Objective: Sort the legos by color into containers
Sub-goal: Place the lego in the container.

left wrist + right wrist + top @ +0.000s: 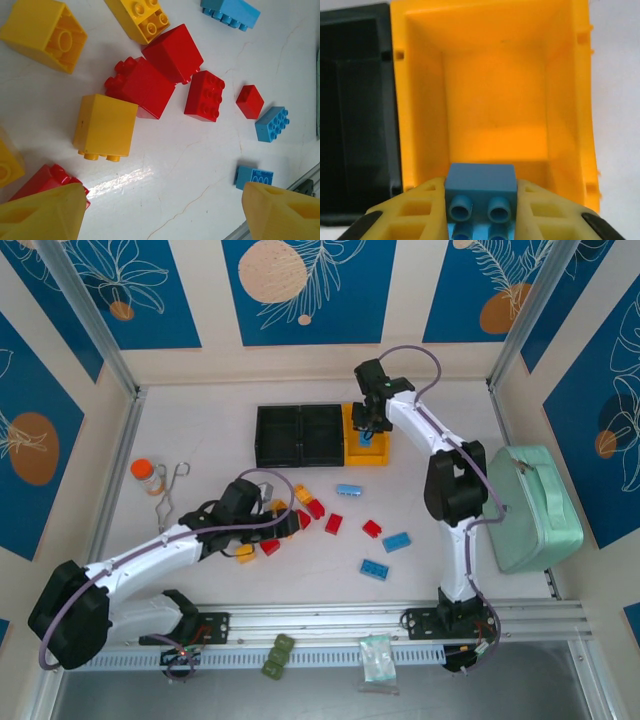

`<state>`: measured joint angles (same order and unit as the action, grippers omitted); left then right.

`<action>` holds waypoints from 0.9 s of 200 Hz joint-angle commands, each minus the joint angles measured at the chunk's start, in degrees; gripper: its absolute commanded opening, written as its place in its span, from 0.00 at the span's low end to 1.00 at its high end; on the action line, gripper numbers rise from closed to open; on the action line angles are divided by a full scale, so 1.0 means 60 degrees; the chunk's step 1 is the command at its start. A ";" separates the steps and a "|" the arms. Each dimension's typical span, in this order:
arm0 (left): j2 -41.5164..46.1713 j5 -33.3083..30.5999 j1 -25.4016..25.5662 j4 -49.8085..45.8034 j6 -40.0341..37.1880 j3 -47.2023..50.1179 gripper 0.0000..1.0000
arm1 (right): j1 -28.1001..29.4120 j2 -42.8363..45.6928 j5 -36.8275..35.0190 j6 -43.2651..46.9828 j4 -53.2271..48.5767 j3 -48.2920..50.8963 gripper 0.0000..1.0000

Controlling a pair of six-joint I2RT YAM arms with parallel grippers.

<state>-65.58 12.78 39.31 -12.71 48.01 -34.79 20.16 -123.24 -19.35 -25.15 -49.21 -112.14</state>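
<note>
Over the near edge of the yellow bin [420,100], a light blue brick [480,177] hangs pinched in the right gripper [480,189], which is closed snugly on its two sides with the studs facing the wrist camera. Joined to the yellow bin on its left stand the two black bins [300,435]. Well short of the yellow bin, toward the arm bases, the other legos [330,523] lie scattered in red, yellow and blue, and the left gripper [165,215] hovers over the red-and-yellow cluster, jaws spread wide with nothing between them. Likely trouble: the brick sits close to the yellow bin's near rim, so a release here could clip the wall and tumble it onto the table [200,420]. From the right wrist the bin's bare floor is plain, while overhead the arm covers it; the overhead view, in turn, lays out how the loose bricks spread
</note>
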 commanded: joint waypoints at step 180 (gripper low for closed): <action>-0.0083 -0.0695 0.0186 -0.0773 0.0216 -0.0559 0.79 | 0.0026 -0.0183 -0.0242 0.0324 -0.0708 -0.1113 0.52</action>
<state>-67.94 11.09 39.59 -14.61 48.53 -36.32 19.51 -133.84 -20.78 -23.35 -53.54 -122.58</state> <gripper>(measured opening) 0.797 0.514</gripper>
